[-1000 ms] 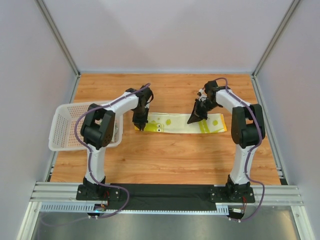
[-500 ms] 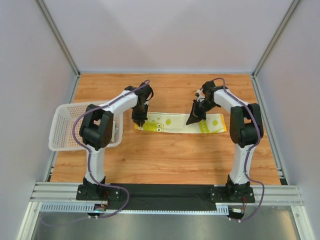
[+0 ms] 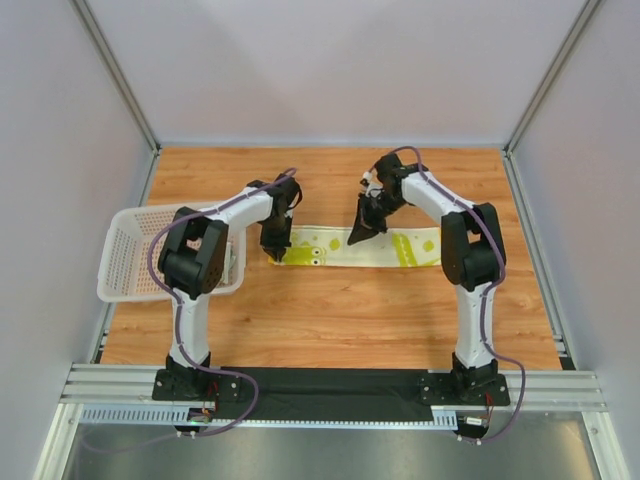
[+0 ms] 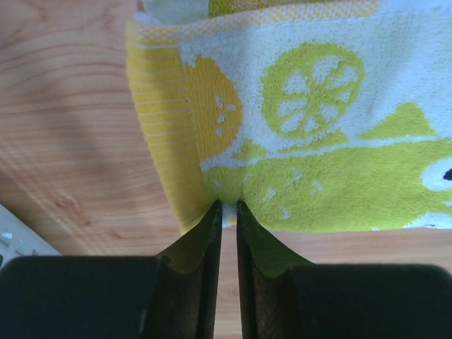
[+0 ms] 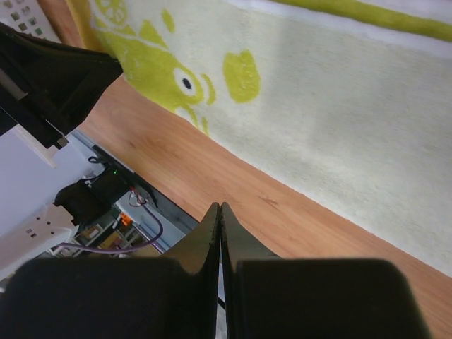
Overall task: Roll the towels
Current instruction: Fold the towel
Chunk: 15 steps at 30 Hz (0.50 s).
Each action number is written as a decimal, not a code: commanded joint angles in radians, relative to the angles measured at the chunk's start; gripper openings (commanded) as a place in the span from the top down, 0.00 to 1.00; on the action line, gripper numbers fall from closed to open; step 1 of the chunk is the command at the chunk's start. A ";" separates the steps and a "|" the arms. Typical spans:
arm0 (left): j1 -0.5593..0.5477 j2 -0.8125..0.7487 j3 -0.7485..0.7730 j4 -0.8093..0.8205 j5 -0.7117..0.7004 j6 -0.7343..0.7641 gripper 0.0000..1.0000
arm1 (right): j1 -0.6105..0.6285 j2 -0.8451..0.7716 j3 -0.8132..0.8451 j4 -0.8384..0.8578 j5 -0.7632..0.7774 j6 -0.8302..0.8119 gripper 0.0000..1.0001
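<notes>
Down low, left gripper [image 4: 227, 206] at the near left corner of the towel [image 3: 400, 250]. Jaws narrow, only a thin slit between the dark fingers [image 4: 201, 247]. Tips right at the towel's near edge, where the ribbed yellow end band [image 4: 159, 120] meets the lime print. Cloth pinched in that slit or not: cannot tell.

Higher up, right gripper [image 5: 220, 206] fully closed on nothing, fingers pressed flat together. From above, seen against the towel's far edge about mid-length. From its own wrist, tips over bare wood just off a long edge, clear of the cloth.

Towel itself spread flat as one long, mostly white strip, left to right across the table [image 3: 330, 310], printed with citrus slices. Long edges straight and parallel, right end squared off. Left short end finished by the ribbed band. A checked yellow hem [image 4: 282, 14] across the top of the left wrist view.

Room around the towel:
- Near side: broad bare wood all the way back to the arm bases.
- Far side: another open band of wood.
- Right end: tight, close beside the upright links of the right arm [image 3: 470, 250].
- Left end: tight too, white mesh basket [image 3: 112, 262] close by, with the left arm reaching across above the gap.
</notes>
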 commanded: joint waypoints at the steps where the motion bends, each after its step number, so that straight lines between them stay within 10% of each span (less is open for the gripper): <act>1: 0.026 0.019 -0.044 0.038 0.014 0.010 0.80 | 0.083 0.054 0.079 0.007 -0.081 0.026 1.00; 15: 0.042 -0.026 -0.093 0.041 0.005 0.002 0.82 | 0.287 0.375 0.343 0.084 -0.207 0.091 1.00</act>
